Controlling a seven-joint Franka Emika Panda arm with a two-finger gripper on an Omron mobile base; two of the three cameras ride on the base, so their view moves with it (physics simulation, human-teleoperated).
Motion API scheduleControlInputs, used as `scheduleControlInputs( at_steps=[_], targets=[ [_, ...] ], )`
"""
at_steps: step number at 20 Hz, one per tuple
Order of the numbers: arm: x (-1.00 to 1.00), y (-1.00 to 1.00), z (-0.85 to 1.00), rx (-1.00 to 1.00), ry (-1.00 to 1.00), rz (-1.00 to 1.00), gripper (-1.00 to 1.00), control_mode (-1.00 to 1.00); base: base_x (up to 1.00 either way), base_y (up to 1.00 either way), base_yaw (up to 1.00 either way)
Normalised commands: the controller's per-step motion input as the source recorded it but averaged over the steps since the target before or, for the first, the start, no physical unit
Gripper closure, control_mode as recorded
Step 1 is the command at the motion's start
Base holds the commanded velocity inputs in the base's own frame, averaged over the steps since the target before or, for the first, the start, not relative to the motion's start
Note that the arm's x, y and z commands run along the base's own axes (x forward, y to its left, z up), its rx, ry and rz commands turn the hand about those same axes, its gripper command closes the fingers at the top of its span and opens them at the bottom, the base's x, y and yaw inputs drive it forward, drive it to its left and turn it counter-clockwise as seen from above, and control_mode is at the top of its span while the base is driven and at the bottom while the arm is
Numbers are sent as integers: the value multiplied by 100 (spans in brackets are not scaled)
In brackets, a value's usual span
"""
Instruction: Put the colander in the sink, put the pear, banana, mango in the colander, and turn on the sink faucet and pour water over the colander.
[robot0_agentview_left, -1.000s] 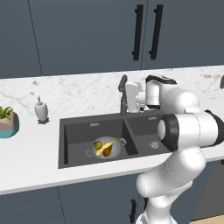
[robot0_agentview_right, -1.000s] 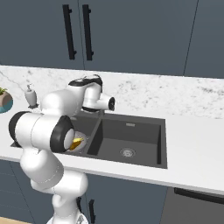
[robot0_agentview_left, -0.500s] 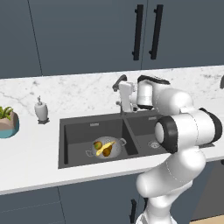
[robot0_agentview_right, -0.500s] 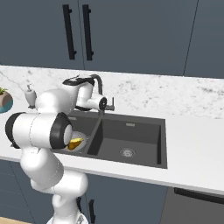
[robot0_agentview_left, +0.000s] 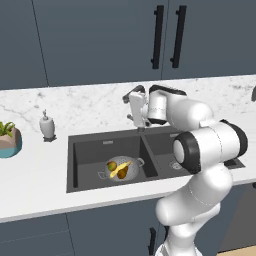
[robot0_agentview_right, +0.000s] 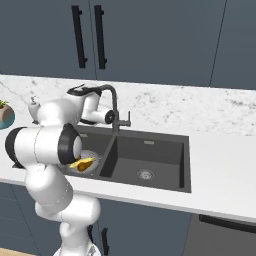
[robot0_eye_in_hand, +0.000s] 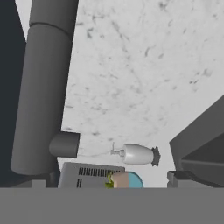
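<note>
A white marble counter ran under dark cabinets. The pincer stood wide open and empty right beside the sink faucet. Below, in the left basin of the sink, the colander held the banana with the other fruit.

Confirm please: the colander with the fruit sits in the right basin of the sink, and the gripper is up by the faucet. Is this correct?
Not quite. The colander with the fruit sits in the left basin of the sink, not the right one; the left base view shows this. The rest holds: the gripper is up by the faucet.
</note>
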Motion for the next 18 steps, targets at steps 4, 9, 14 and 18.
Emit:
scheduleControlInputs(
  at_steps=[4,9,14,18],
  targets=[
    [14,-18,0,0,5,-1,-100,-100,0,0,0],
    [-2,-29,0,0,6,0,-100,-100,0,0,0],
    [0,-17,0,0,1,-3,-100,-100,0,0,0],
    [-38,-31,0,0,0,-3,-100,-100,0,0,0]
  ],
)
